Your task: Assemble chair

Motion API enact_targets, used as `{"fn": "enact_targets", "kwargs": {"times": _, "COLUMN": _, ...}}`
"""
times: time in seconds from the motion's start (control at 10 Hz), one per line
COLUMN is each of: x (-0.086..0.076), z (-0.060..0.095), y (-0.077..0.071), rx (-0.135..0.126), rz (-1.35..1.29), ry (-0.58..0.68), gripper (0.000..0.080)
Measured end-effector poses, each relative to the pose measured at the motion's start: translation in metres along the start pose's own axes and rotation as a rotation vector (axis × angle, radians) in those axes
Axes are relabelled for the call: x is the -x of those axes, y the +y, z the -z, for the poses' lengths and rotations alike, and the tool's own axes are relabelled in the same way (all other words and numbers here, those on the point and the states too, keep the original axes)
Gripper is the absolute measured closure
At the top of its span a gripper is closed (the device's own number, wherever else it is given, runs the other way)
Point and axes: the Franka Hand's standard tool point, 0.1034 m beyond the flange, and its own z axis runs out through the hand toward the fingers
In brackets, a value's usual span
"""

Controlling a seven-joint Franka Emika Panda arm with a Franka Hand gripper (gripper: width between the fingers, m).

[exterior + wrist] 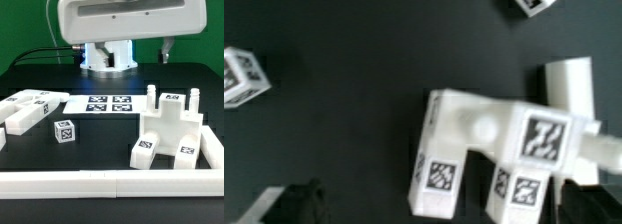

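The partly built chair (170, 125) stands at the exterior view's right, a white block with tagged legs in front and two posts sticking up. Loose chair parts lie at the left: flat tagged panels (30, 103) and a small tagged cube (64, 130). My gripper (165, 50) hangs above the chair, mostly hidden under the white arm. In the wrist view the chair (509, 140) lies below my gripper (441, 203). The dark fingers (299, 203) stand wide apart on either side of its tagged legs, open and holding nothing. The cube (239, 75) shows farther off.
The marker board (108, 103) lies flat in the middle in front of the robot base (107, 55). A long white border rail (100, 182) runs along the front and turns up the right side next to the chair. The table top is black.
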Motion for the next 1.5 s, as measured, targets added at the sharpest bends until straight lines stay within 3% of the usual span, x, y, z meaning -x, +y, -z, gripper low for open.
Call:
{"fn": "enact_targets", "kwargs": {"times": 0.1, "x": 0.002, "z": -0.006, "y": -0.012, "rx": 0.004, "rz": -0.017, "ry": 0.100, "gripper": 0.0151}}
{"fn": "enact_targets", "kwargs": {"times": 0.2, "x": 0.005, "z": -0.009, "y": -0.014, "rx": 0.004, "rz": -0.004, "ry": 0.123, "gripper": 0.0151}}
{"fn": "enact_targets", "kwargs": {"times": 0.5, "x": 0.004, "z": -0.011, "y": -0.013, "rx": 0.005, "rz": -0.005, "ry": 0.130, "gripper": 0.0151}}
{"fn": "enact_targets", "kwargs": {"times": 0.7, "x": 0.020, "z": -0.024, "y": -0.019, "rx": 0.009, "rz": 0.008, "ry": 0.127, "gripper": 0.0151}}
{"fn": "enact_targets", "kwargs": {"times": 1.1, "x": 0.034, "z": -0.026, "y": 0.050, "rx": 0.023, "rz": 0.033, "ry": 0.106, "gripper": 0.0151}}
{"fn": "enact_targets", "kwargs": {"times": 1.2, "x": 0.034, "z": -0.028, "y": 0.058, "rx": 0.025, "rz": 0.018, "ry": 0.110, "gripper": 0.0151}}
{"fn": "enact_targets", "kwargs": {"times": 1.5, "x": 0.034, "z": -0.030, "y": 0.057, "rx": 0.026, "rz": 0.020, "ry": 0.106, "gripper": 0.0151}}
